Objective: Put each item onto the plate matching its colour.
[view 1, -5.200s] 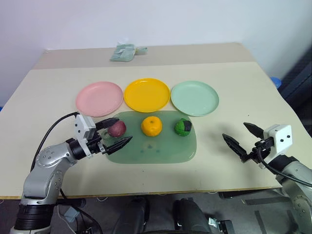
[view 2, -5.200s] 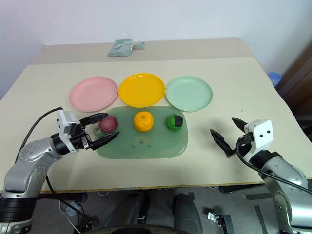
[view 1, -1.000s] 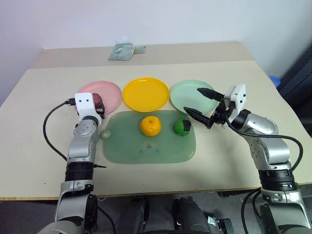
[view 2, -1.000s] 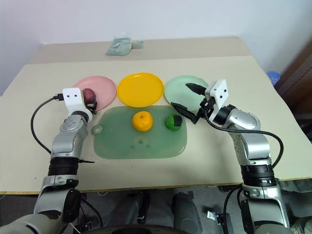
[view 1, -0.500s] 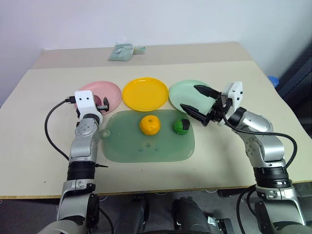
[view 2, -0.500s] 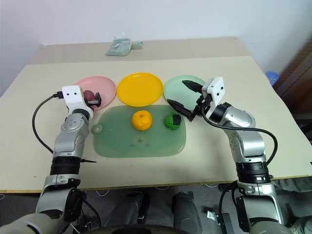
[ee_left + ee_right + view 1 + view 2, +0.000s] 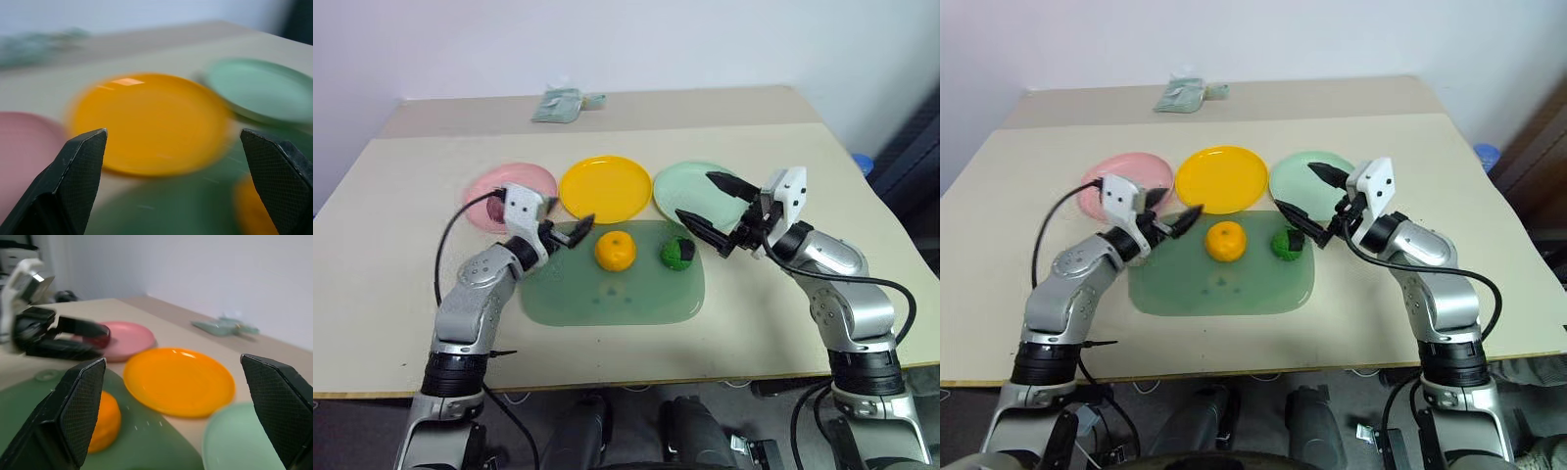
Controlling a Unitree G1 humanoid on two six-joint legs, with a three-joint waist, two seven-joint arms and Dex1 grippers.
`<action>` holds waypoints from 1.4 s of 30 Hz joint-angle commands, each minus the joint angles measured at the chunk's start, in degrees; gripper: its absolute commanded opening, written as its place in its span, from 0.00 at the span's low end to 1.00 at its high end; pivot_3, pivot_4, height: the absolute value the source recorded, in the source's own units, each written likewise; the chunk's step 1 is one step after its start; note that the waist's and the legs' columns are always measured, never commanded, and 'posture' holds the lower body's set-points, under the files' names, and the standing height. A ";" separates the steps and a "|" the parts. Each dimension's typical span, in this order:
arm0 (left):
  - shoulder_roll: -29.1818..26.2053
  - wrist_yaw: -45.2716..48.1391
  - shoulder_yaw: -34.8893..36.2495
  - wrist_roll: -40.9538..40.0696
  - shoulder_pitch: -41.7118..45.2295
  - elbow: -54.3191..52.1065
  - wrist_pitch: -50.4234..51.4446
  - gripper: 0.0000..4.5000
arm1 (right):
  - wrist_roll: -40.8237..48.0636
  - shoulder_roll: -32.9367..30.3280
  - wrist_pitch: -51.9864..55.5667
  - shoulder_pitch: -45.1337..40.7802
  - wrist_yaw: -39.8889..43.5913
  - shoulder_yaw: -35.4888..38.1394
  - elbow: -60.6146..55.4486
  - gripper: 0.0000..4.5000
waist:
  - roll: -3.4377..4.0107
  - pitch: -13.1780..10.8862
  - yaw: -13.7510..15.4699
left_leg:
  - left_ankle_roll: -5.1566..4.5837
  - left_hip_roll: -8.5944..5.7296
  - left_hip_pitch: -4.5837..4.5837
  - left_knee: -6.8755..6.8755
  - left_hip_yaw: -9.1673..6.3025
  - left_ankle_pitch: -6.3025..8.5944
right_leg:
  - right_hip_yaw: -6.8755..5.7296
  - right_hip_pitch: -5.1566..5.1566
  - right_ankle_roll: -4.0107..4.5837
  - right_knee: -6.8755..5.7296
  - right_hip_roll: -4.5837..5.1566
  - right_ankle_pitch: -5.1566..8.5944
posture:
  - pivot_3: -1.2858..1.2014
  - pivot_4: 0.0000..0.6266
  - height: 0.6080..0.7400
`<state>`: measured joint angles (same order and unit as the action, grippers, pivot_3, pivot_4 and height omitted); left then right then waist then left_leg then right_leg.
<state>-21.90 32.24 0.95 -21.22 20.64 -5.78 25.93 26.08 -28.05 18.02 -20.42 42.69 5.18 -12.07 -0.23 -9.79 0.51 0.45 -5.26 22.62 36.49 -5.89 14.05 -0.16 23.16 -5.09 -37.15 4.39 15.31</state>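
Maroon ball (image 7: 495, 208) on pink plate (image 7: 481, 186) — both claws open, empty

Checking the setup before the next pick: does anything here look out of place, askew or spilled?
Nothing stands out. The maroon ball sits on the pink plate; the orange ball and green ball rest on the green mat. Both plates behind them are bare.

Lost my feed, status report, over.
Left gripper, right gripper open. Maroon round ball on pink plate. Orange ball, green ball on translucent green mat.
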 commanded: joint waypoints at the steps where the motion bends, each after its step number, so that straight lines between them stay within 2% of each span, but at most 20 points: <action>1: -2.04 9.52 -1.37 -3.33 1.79 1.33 -0.05 0.98 | 0.99 -0.73 -0.36 0.80 -0.95 2.32 -3.54 1.00 | 0.00 0.00 0.01 | 0.00 0.01 0.00 -0.03 0.00 0.00 | 0.00 0.02 0.01 0.00 -0.01 0.00 | 0.52 0.24 1.00; 4: -2.91 15.06 -2.33 -5.21 3.34 2.83 0.67 0.98 | 1.01 -1.05 -0.26 1.87 -1.46 3.06 -4.50 1.00 | 0.00 -0.01 0.10 | 0.00 0.02 0.00 -0.06 0.00 -0.01 | 0.00 0.03 0.02 0.02 -0.01 0.01 | 0.52 0.24 1.00; 8: -3.55 18.46 -4.60 -2.77 5.31 6.31 -0.57 0.98 | 0.92 -1.26 -0.38 3.54 -1.99 3.90 -5.71 1.00 | 0.00 -0.01 0.24 | 0.00 0.01 0.01 -0.05 0.00 -0.01 | 0.00 0.02 0.02 0.04 0.00 0.01 | 0.52 0.24 1.00; 14: -1.87 19.23 -9.78 2.98 7.04 10.79 -4.40 0.98 | 0.81 -1.33 -0.91 5.79 -2.48 4.87 -6.78 1.00 | -0.02 -0.02 0.19 | -0.01 0.01 0.01 -0.08 0.00 -0.01 | 0.00 0.02 0.01 0.06 0.00 0.01 | 0.52 0.24 1.00; 20: 1.98 17.07 -11.39 5.96 6.81 13.16 -8.59 0.98 | 0.55 -1.45 -1.78 7.19 -2.63 5.74 -6.94 1.00 | -0.02 -0.02 0.23 | -0.01 0.01 0.02 -0.10 0.00 -0.01 | 0.00 0.02 0.01 0.07 0.01 0.01 | 0.52 0.24 1.00; 21: 2.64 16.73 -11.17 5.97 6.78 13.25 -8.79 0.87 | 0.48 -1.46 -1.93 7.38 -2.64 5.87 -6.93 1.00 | -0.02 -0.02 0.23 | -0.01 0.01 0.02 -0.10 0.00 -0.01 | 0.00 0.02 0.01 0.07 0.01 0.01 | 0.52 0.24 1.00; 23: 3.52 15.65 -10.76 6.44 6.70 13.28 -9.14 0.74 | 0.44 -1.48 -2.20 7.63 -2.65 6.06 -6.86 1.00 | -0.02 -0.02 0.23 | -0.01 0.01 0.02 -0.09 0.00 -0.01 | 0.00 0.02 0.01 0.07 0.01 0.01 | 0.52 0.24 1.00; 25: 4.19 14.37 -10.22 6.76 6.88 13.35 -9.38 0.74 | 0.44 -1.53 -2.47 7.78 -2.66 6.13 -6.72 1.00 | -0.02 -0.02 0.22 | -0.01 0.01 0.02 -0.09 0.00 -0.01 | 0.00 0.02 0.01 0.07 0.01 0.01 | 0.52 0.24 1.00; 30: 9.40 1.69 -5.47 8.45 13.37 17.48 -9.18 0.74 | 0.18 -1.51 -3.14 7.66 -3.07 6.06 -6.23 1.00 | -0.09 -0.06 0.31 | -0.03 0.01 0.02 -0.06 0.00 -0.02 | -0.01 0.01 0.00 0.05 0.00 0.00 | 0.52 0.24 1.00; 33: 13.32 -8.25 -1.99 10.01 21.10 25.18 -10.96 0.74 | -0.08 -1.40 -3.63 7.11 -3.36 5.75 -5.52 1.00 | -0.19 -0.12 0.35 | -0.06 0.00 0.07 0.04 -0.03 -0.05 | -0.05 -0.01 -0.02 0.05 -0.02 0.00 | 0.52 0.24 1.00; 35: 14.34 -11.26 -1.13 11.02 23.81 28.58 -12.07 0.74 | -0.20 -1.36 -3.79 6.87 -3.48 5.58 -5.23 1.00 | -0.21 -0.13 0.26 | -0.06 -0.02 0.12 0.09 -0.03 -0.05 | -0.06 -0.01 -0.04 0.06 -0.02 -0.01 | 0.52 0.24 1.00; 39: 17.39 -23.81 1.41 14.68 35.06 48.75 -18.21 0.74 | -1.11 -0.70 -4.60 5.86 -3.94 4.89 -3.76 1.00 | -0.26 -0.16 0.29 | -0.07 -0.04 0.12 0.10 -0.02 -0.04 | -0.07 0.02 -0.07 0.03 -0.04 -0.02 | 0.52 0.24 1.00; 42: 18.77 -27.11 2.29 15.64 39.55 59.49 -21.98 0.74 | -1.53 -0.41 -5.14 5.72 -4.02 4.55 -3.16 1.00 | -0.28 -0.18 0.20 | -0.07 -0.04 0.13 0.09 -0.02 -0.04 | -0.07 0.03 -0.09 0.03 -0.04 -0.03 | 0.52 0.24 1.00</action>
<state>-3.43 7.00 2.04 -6.43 58.11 50.70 6.92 24.76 -28.57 14.20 -13.97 38.89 9.36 -14.72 -0.51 -9.96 0.71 0.39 -5.29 22.76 36.57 -5.90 14.01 -0.23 23.20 -5.18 -37.11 4.35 15.28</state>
